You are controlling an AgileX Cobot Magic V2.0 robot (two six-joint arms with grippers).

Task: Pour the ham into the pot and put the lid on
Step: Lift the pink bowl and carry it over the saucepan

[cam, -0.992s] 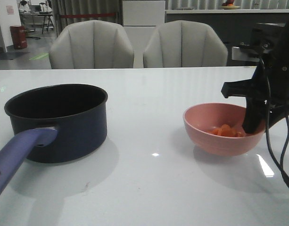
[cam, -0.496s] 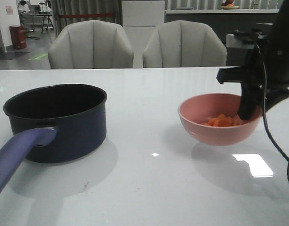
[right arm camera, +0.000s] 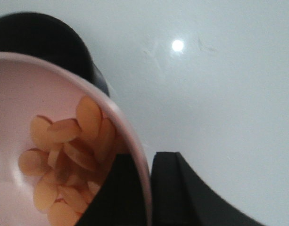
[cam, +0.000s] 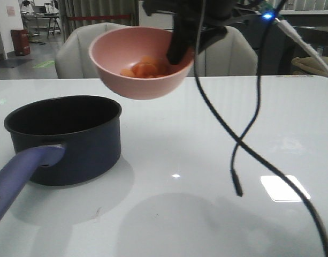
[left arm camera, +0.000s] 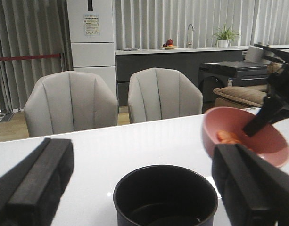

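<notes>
— What's my right gripper (right arm camera: 146, 188) doing?
— Pinching the pink bowl (cam: 142, 61) by its rim, ham (cam: 145, 68) inside, aloft beside the pot (cam: 65, 136) near the tabletop's left edge

— And my left gripper (left arm camera: 135, 188)?
— Fingers spread wide, holding nothing

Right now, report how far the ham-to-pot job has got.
Done: the right end effector has gripped the pink bowl by its rim and lifted it. In hand: carrying the ham toward the pot, which looks empty. Left: pouring, then covering; no lid is in view.
</notes>
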